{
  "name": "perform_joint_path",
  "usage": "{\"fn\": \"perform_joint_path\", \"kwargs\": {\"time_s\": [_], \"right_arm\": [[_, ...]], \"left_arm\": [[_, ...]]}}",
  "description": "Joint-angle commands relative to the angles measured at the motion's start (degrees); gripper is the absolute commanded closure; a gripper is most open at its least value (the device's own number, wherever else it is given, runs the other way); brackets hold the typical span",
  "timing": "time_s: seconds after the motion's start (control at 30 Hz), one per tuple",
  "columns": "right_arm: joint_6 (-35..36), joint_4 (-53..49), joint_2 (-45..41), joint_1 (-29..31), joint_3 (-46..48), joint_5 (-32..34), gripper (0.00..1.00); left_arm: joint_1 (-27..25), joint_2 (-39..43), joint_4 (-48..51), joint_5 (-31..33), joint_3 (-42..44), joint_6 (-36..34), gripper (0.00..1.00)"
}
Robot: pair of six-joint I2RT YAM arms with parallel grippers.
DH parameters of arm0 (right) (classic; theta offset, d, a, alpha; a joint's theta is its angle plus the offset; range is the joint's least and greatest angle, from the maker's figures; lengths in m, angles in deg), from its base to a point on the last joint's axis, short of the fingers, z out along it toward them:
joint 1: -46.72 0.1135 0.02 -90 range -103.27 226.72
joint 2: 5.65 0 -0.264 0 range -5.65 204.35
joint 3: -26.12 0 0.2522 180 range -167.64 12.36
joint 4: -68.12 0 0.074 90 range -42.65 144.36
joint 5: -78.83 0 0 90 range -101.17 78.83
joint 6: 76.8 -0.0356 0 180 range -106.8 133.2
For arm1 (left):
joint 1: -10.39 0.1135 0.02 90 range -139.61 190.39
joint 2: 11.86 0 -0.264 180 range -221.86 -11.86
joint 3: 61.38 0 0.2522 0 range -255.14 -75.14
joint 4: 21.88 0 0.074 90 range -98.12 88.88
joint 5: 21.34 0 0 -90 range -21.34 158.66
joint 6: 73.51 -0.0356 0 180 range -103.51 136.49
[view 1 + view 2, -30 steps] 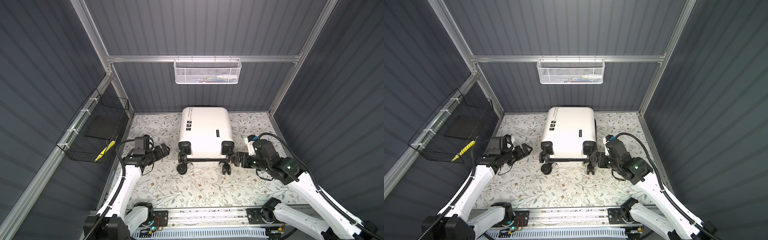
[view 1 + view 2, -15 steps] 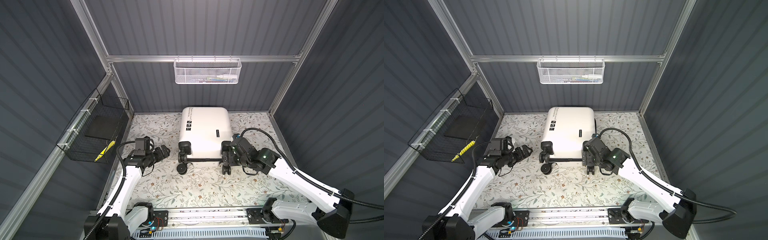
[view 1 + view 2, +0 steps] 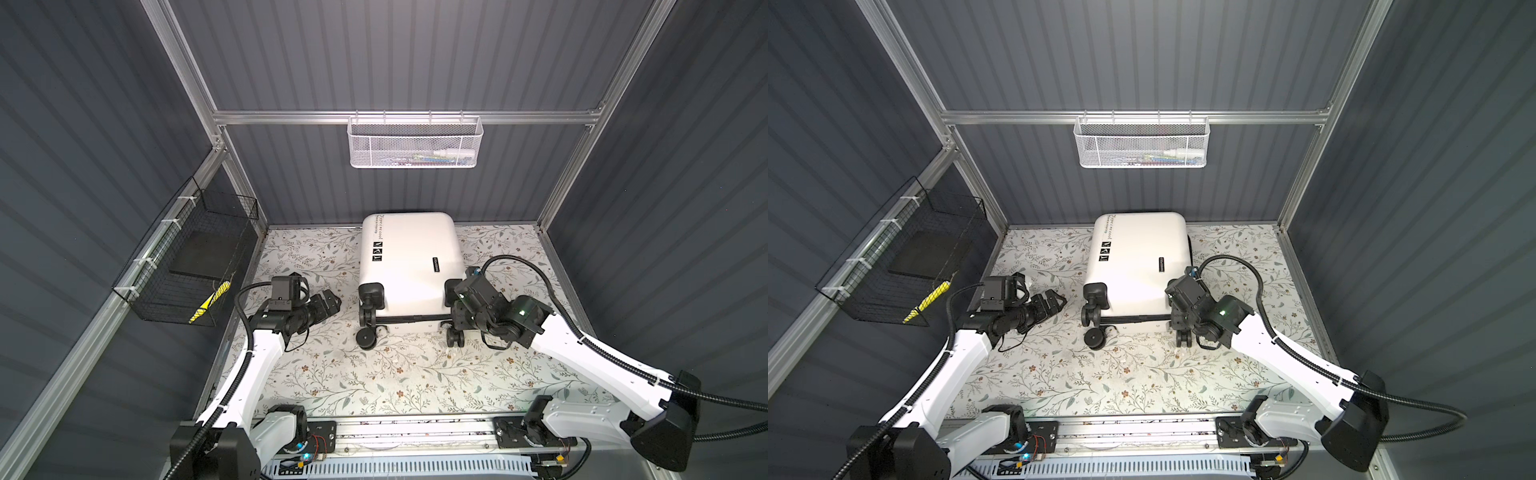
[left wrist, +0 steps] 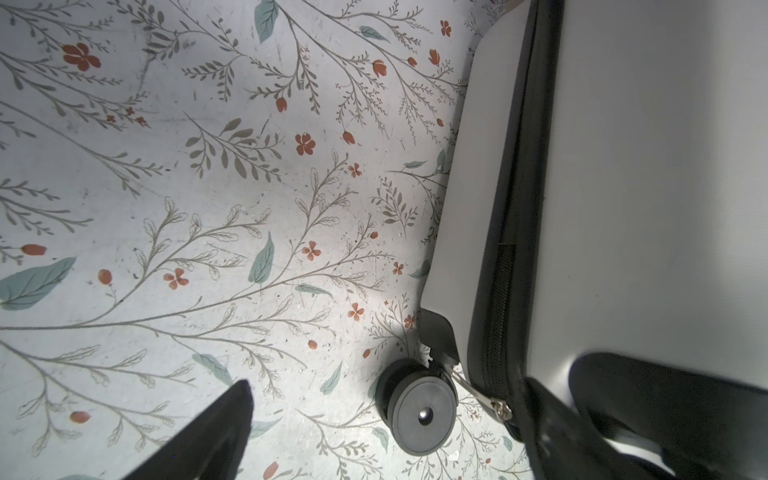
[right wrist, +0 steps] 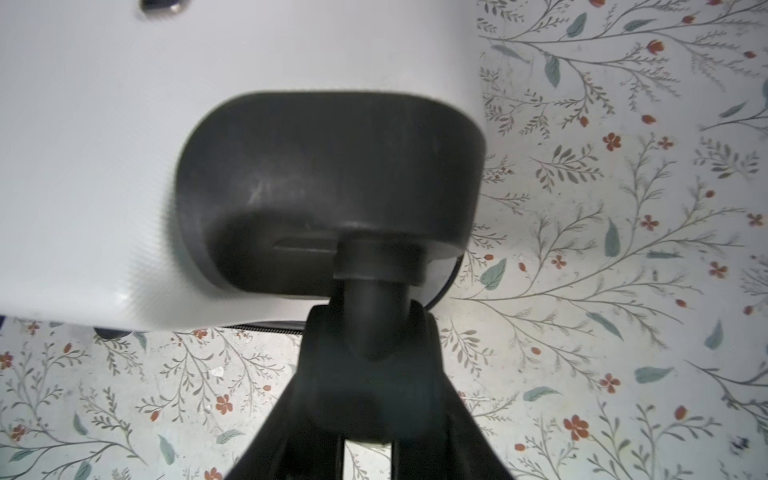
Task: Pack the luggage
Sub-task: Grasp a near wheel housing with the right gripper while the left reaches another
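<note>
Obs: the luggage lies flat and closed on the floral worktop, centre. Its top end is against or just short of the far wall and its wheels point to the near side. In my left wrist view the side zip runs shut, and its pull lies beside the left near wheel.

My left fingers are spread wide and hold nothing. They sit just left of that corner, apart from the shell.

My right fingers are at the right near corner, closed around the black caster stem next to its wheel housing.

A white mesh basket hangs on the far wall. A black wire basket hangs on the left.
</note>
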Motion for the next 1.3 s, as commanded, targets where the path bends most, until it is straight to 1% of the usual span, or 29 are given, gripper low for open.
{"fn": "perform_joint_path", "kwargs": {"time_s": [0.0, 0.17, 0.37, 0.4, 0.47, 0.57, 0.67, 0.73, 0.8, 1.03, 1.07, 1.27], "right_arm": [[3.2, -0.35, 0.77, -0.39, -2.15, 1.59, 0.84], [5.37, -0.44, 1.42, -2.29, -5.6, 1.54, 0.85], [7.31, -0.63, 1.87, -2.72, -9.67, 0.83, 0.86], [7.38, -0.68, 2.08, -2.82, -9.99, 0.67, 0.86], [7.4, -0.41, 2.8, -3.01, -10.16, 0.08, 0.86], [7.05, 0.45, 3.28, -3.4, -9.46, -0.91, 0.86], [6.26, 2.26, 3.61, -4.47, -7.32, -2.79, 0.86], [5.74, 3.17, 3.71, -5.26, -6.16, -4.01, 0.87], [5.52, 3.54, 3.64, -5.62, -5.42, -4.43, 0.87], [4.65, 4.06, 3.15, -6.04, -3.24, -5.68, 0.87], [4.59, 4.2, 2.93, -6.15, -3.07, -5.87, 0.87], [3.86, 4.63, 1.99, -6.32, -1.65, -6.63, 0.87]], "left_arm": [[0.25, -0.5, -0.6, -1.53, 0.6, -0.14, 0.0], [0.23, -0.8, -0.45, -2.68, 0.24, -1.09, 0.0], [0.23, -0.86, -1.2, -4.17, 1.13, -2.04, 0.0], [0.23, -0.72, -1.68, -4.26, 1.46, -2.05, 0.0], [0.14, -0.35, -2.93, -6.53, 2.34, -2.05, 0.0], [-0.24, 0.46, -4.33, -7.51, 3.36, -1.71, 0.0], [-1.97, 2.47, -5.78, -5.26, 4.78, -1.59, 0.0], [-3.71, 4.88, -7.19, -1.62, 6.46, -1.21, 0.0], [-5.05, 7.0, -8.59, 0.71, 8.3, -0.66, 0.0], [-7.64, 12.4, -16.69, 2.93, 17.05, 0.95, 0.01], [-7.92, 12.92, -18.51, 3.06, 18.42, 1.12, 0.03], [-9.3, 18.27, -30.08, 3.19, 26.77, 2.06, 0.1]]}}
